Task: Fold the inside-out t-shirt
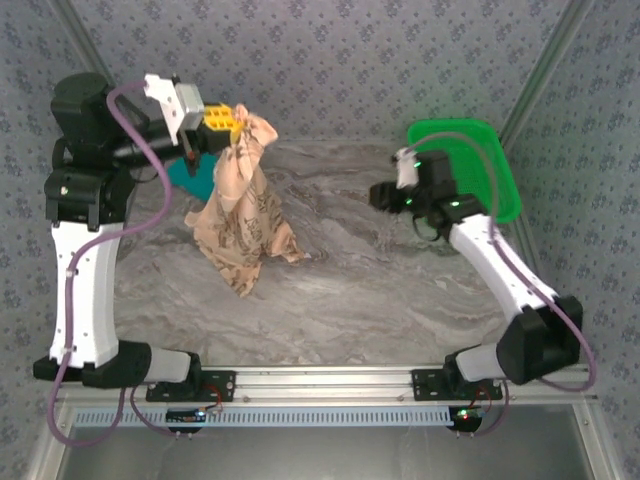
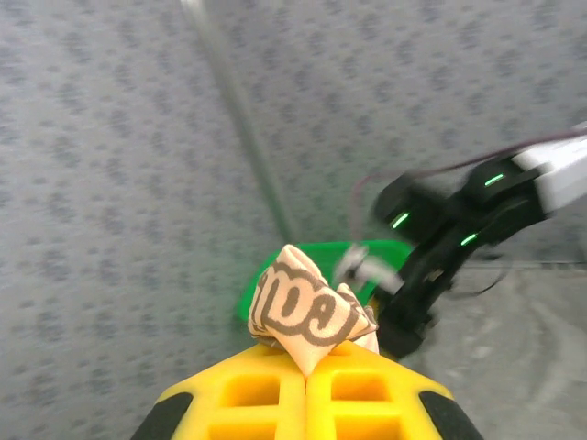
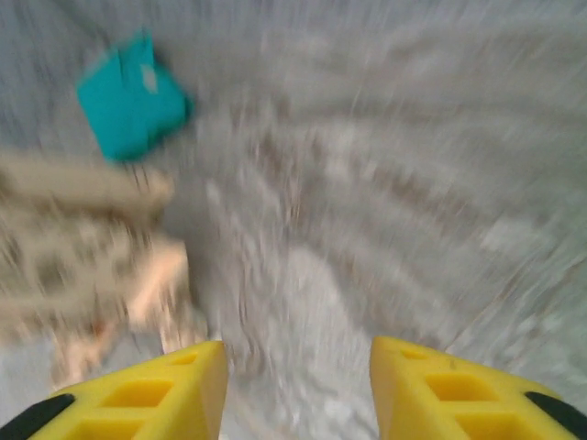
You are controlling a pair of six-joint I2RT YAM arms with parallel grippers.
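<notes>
Two claws: left claw pinches the one inside-out t-shirt, right claw gapes empty

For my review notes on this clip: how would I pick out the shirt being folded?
Start at the grey marbled table and go to its far-left corner, where the left gripper has its yellow jaws shut on bunched cloth. The t-shirt hangs from there to the tabletop. It is peach-beige with dark brown prints, unlike the plain teal shirt beside it.
</notes>
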